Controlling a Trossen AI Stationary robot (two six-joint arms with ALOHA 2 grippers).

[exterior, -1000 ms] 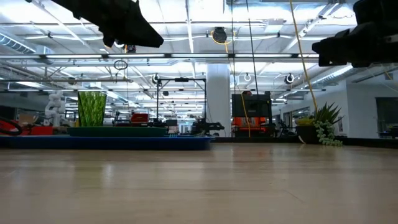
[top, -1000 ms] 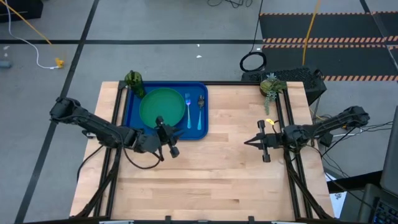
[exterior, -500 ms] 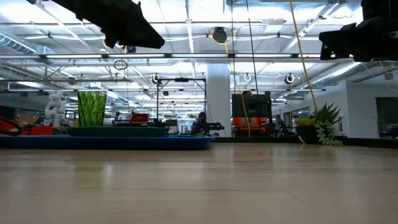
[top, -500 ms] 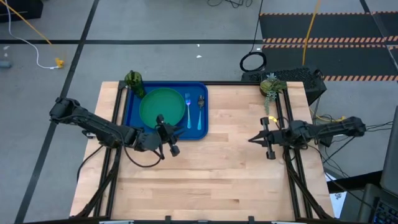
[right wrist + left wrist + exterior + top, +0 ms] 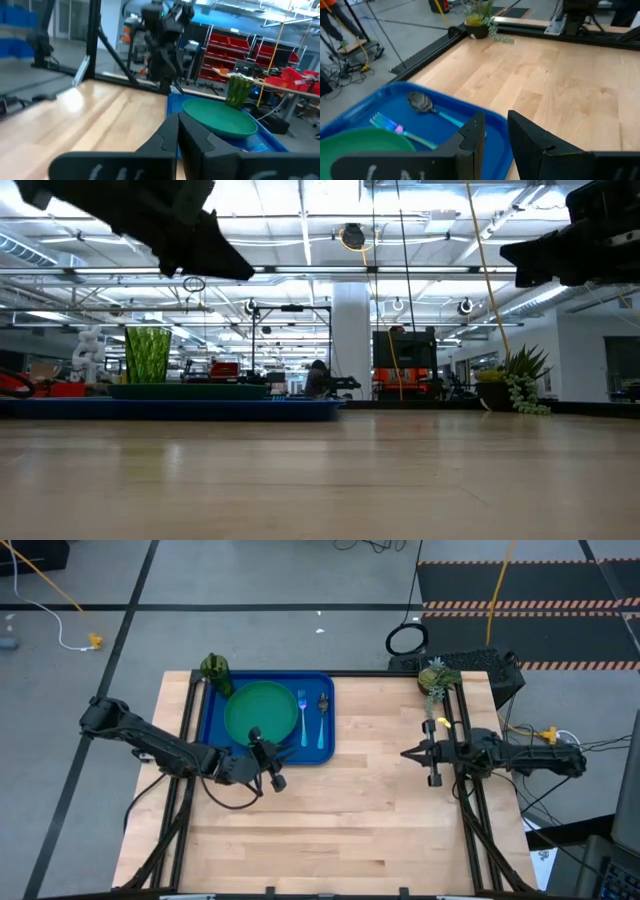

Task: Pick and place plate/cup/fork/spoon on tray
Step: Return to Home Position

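Placing complete: round green plastic plate (image 5: 262, 712), translucent olive cup (image 5: 214, 668), blue-handled fork (image 5: 303, 715) and spoon (image 5: 322, 718) on rectangular blue tray (image 5: 211, 715); left gripper (image 5: 496, 117) slightly spread, right gripper (image 5: 178, 122) pressed together.

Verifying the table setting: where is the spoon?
High view: the light-blue-handled, dark-bowled spoon lies in the bright blue plastic tray, at its right edge, beside the silver-tined fork.

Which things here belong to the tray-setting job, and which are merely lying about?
Job: tray, plate, cup, fork, spoon.
Lying about: potted plant at the table's far edge; black ring on the floor.
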